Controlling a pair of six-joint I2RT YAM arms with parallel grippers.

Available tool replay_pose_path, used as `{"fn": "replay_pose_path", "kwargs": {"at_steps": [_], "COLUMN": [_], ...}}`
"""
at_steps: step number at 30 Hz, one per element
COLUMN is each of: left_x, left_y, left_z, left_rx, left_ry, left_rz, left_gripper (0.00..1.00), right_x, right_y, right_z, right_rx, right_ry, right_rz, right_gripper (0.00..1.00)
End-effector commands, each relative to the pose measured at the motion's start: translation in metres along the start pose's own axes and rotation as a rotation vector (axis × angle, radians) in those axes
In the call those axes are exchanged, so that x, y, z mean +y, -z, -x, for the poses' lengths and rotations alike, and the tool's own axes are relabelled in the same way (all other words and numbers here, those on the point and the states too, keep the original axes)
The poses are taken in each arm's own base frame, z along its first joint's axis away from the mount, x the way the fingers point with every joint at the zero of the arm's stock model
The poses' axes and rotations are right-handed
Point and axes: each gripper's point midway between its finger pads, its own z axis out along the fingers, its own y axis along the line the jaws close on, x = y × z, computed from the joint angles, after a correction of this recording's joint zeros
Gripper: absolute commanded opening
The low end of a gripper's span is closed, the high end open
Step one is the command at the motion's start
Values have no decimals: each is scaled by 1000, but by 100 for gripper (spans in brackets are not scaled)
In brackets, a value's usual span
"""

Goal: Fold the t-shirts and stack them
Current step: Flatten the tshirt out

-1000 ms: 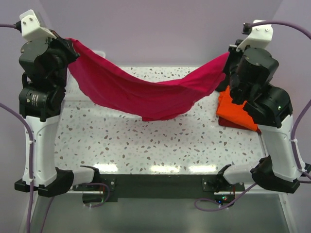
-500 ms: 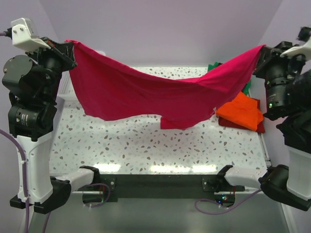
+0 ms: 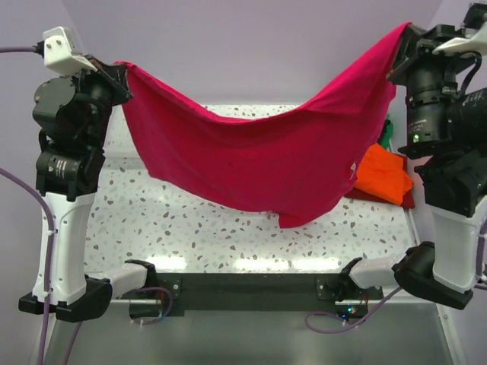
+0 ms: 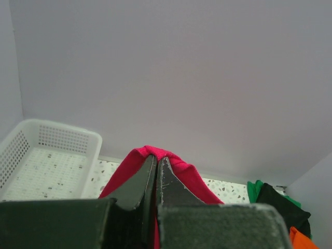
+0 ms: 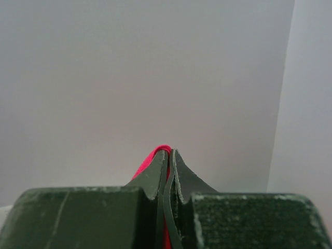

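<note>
Plain matte lilac-grey back wall (image 3: 251,46), evenly lit. On the right it meets a side wall of like colour (image 5: 311,104) in a straight vertical corner. Another pale side wall (image 4: 8,78) closes the left.

White rectangular tabletop with grey-brown terrazzo speckle (image 3: 190,228). Row of soft bright glare patches (image 3: 259,264) along its near edge. Flat black metal plate (image 3: 243,293) fixed at that edge.

White plastic mesh basket (image 4: 65,139) sits on the table's far left corner, near the back wall. Dull grey surface (image 3: 228,342) lies below the near edge.

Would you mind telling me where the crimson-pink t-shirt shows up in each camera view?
Top external: crimson-pink t-shirt hangs across the middle, strung between left gripper and right gripper.
Left wrist: bottom centre, pinched in the fingers.
Right wrist: thin red sliver, bottom centre, between the fingers.
Shared landmark: the plain lilac back wall.
</note>
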Motion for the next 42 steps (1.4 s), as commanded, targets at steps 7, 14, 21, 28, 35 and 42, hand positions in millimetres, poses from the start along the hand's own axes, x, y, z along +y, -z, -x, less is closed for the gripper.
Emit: {"fn": "replay_pose_path", "kwargs": {"at_steps": [7, 14, 21, 28, 35, 42], "left_x": [18, 9, 12, 31, 31, 27], "left_y": [-34, -50, -16, 38, 63, 28], "left_z": [-25, -19, 19, 66, 98, 85], "left_rx": [-1, -12, -93, -211, -290, -261], "left_ry": [7, 28, 10, -8, -1, -19], "left_rz": [92, 72, 88, 179, 180, 185], "left_gripper": [0, 0, 0, 0, 0, 0], "right_x": [19, 10, -17, -47, -52, -24], "right_y": [-27, -17, 11, 41, 47, 20], "right_z": [55, 69, 77, 83, 87, 74], "right_rx": [-226, -258, -253, -250, -263, -259], "right_ry": [21, -5, -23, -36, 1, 54], "right_rz": [10, 19, 32, 26, 35, 39], "right_gripper": [0, 0, 0, 0, 0, 0]}}
